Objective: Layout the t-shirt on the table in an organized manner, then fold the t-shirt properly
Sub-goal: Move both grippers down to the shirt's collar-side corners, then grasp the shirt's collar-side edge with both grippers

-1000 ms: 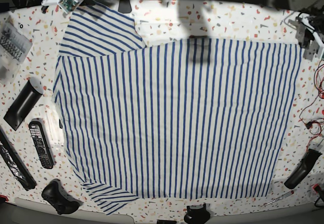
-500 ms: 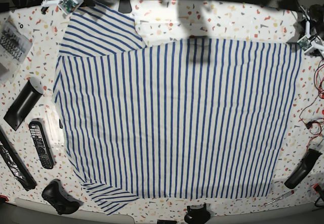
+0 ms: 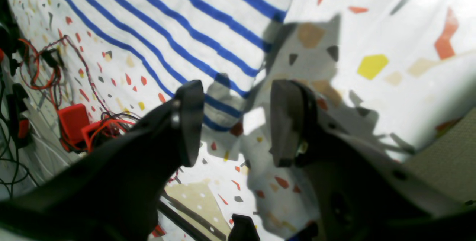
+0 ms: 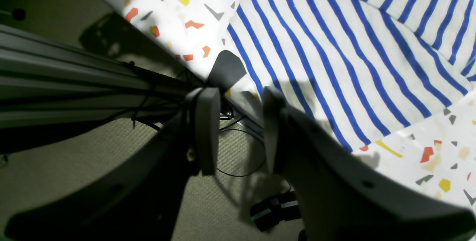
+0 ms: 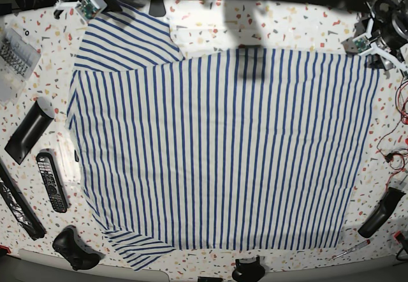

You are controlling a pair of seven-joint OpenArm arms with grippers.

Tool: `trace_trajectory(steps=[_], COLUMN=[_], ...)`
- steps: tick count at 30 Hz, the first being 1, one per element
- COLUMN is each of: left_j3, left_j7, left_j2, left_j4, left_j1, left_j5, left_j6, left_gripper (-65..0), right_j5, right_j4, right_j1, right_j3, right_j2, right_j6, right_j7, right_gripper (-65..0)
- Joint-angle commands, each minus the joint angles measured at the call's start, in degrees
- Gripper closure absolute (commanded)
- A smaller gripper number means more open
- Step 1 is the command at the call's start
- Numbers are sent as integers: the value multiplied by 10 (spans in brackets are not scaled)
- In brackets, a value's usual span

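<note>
A: The t-shirt (image 5: 223, 148) is lying spread across the middle of the table (image 5: 210, 23), flat and nearly wrinkle-free in the base view. You are looking at a layout that seems about done.

B: So what are you still missing?

A: No fold is showing yet. One sleeve is pointing toward eleven o'clock, the other is poking out near seven, and the whole folding half is waiting, by my judgement.

B: And the arms?

A: Your left gripper (image 3: 232, 122) is hovering with jaws standing wide over the shirt's corner at two o'clock, gripping nothing. Your right gripper (image 4: 236, 131) is hanging by the sleeve edge at eleven o'clock, partly past the table rim, jaws parted and empty.

B: Anything crowding the cloth?

A: A remote (image 5: 51, 181) is sitting at nine o'clock, just beside the shirt's edge.
</note>
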Motion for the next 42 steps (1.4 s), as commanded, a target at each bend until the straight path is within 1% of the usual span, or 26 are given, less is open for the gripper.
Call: trace_trajectory(steps=[1, 7, 14, 17, 22, 25, 28, 31, 33, 37, 42], left_j3=[-5, 6, 6, 6, 6, 6, 6, 6, 6, 6, 5], left_j7=[-12, -27, -41, -43, -56, -50, -37, -37, -37, -35, -5], left_j2=[-11, -10, -9, -10, -9, -4, -5, -5, -10, -33, -59], left_j4=[3, -7, -67, -84, -88, -89, -89, -89, -87, -61, -10], left_j1=[0, -5, -39, -53, -67, -82, -87, -76, -64, -29, -8], left_j5=[1, 2, 2, 2, 1, -1, -21, -22, -22, -23, -25], left_j6=[6, 6, 10, 24, 24, 24, 26, 16, 6, 7, 15], left_gripper=[-260, -260, -254, -249, -249, -249, -250, -250, -250, -249, -249], right_j5=[4, 4, 5, 5, 5, 5, 5, 4, 4, 4, 4], right_j4=[9, 9, 9, 9, 9, 9, 9, 9, 9, 9, 9], right_j1=[-7, -7, -7, -7, -7, -7, -7, -7, -7, -7, -7], right_j3=[2, 2, 2, 2, 2, 2, 2, 2, 2, 2, 2], right_j2=[4, 4, 4, 4, 4, 4, 4, 4, 4, 4, 4], right_j6=[4, 4, 4, 4, 4, 4, 4, 4, 4, 4, 4], right_j7=[7, 7, 7, 8, 7, 7, 1, -1, -1, -1, -1], right_gripper=[-189, -189, -189, -189, -189, -189, -189, -189, -189, -189, -189])
